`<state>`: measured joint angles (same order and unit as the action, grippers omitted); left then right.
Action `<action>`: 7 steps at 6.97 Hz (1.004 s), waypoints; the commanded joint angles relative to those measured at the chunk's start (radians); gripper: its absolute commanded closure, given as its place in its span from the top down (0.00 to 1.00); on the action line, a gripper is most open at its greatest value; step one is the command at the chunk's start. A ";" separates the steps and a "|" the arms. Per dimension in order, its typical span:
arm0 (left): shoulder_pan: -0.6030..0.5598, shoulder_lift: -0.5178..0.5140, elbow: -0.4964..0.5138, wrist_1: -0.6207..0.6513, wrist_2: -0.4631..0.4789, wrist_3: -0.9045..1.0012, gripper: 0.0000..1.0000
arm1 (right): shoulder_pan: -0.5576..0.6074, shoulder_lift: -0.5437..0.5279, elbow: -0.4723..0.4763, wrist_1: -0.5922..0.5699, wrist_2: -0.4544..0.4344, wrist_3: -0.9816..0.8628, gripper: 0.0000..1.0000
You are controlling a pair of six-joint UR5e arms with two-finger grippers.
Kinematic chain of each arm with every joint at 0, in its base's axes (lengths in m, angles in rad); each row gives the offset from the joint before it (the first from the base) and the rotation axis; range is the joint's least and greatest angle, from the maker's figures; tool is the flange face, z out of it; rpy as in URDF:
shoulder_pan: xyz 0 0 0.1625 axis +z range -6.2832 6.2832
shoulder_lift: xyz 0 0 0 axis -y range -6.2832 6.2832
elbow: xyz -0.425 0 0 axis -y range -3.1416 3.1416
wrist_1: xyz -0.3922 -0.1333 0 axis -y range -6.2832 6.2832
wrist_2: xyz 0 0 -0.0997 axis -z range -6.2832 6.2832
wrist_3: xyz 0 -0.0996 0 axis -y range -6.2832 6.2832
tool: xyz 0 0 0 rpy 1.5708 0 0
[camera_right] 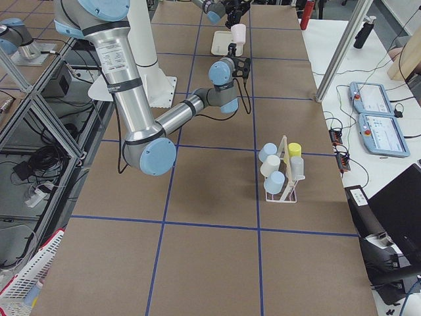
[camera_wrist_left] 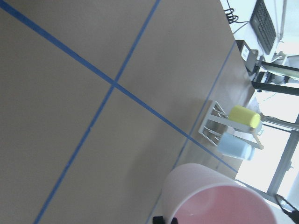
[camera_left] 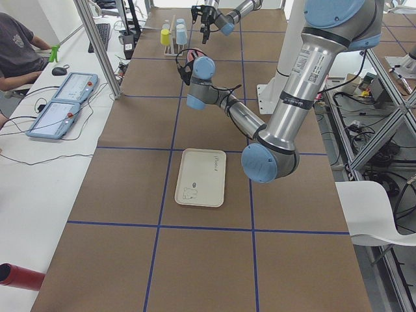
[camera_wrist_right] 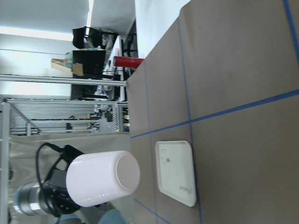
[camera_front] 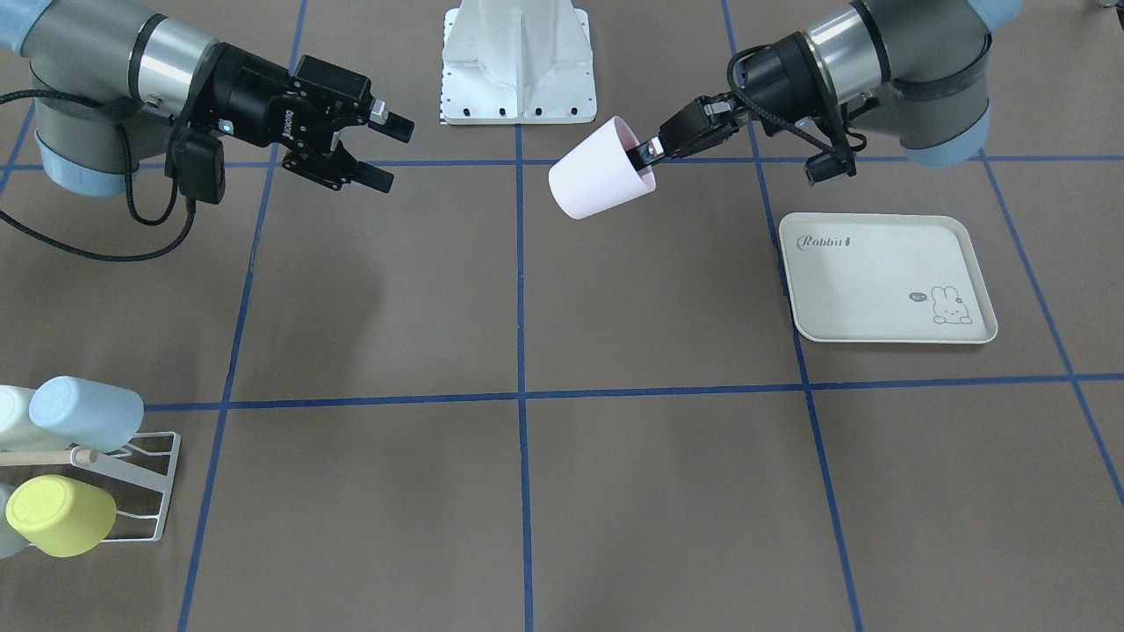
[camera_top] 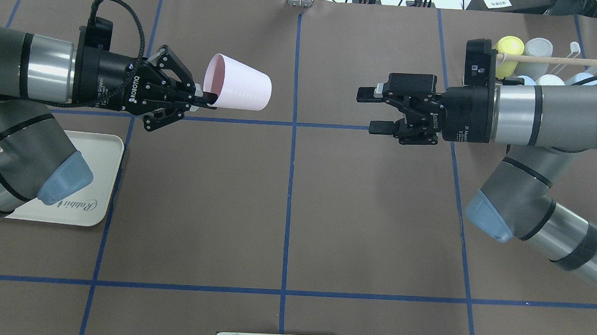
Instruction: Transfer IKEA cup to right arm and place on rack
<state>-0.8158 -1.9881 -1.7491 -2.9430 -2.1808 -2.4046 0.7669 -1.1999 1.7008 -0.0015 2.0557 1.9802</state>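
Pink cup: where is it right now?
In the overhead view the pink cup is held sideways in the air by the left claw, pinched at its rim, left of the centre tape line; its base faces the open right claw.

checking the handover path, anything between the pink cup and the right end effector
Overhead, only bare table and blue tape between pink cup and right end effector.

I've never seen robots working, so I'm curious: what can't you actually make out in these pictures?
Rack: overhead, the right arm covers much of it, so free prongs cannot be counted; the front-facing view's left edge cuts it.
Tray: overhead, the left arm hides its rabbit drawing.
Pink cup: the left wrist view's bottom edge cuts it, hiding the grip.
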 commanded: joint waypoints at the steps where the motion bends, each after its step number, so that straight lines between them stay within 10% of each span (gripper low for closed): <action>1: 0.058 -0.040 0.007 -0.172 0.070 -0.241 0.00 | -0.033 0.081 -0.049 0.188 -0.063 0.108 0.98; 7: 0.064 -0.077 -0.003 -0.286 0.088 -0.496 0.00 | -0.089 0.178 -0.064 0.262 -0.091 0.101 0.98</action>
<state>-0.7528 -2.0645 -1.7509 -3.2108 -2.1033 -2.8733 0.6816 -1.0361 1.6382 0.2580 1.9665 2.0823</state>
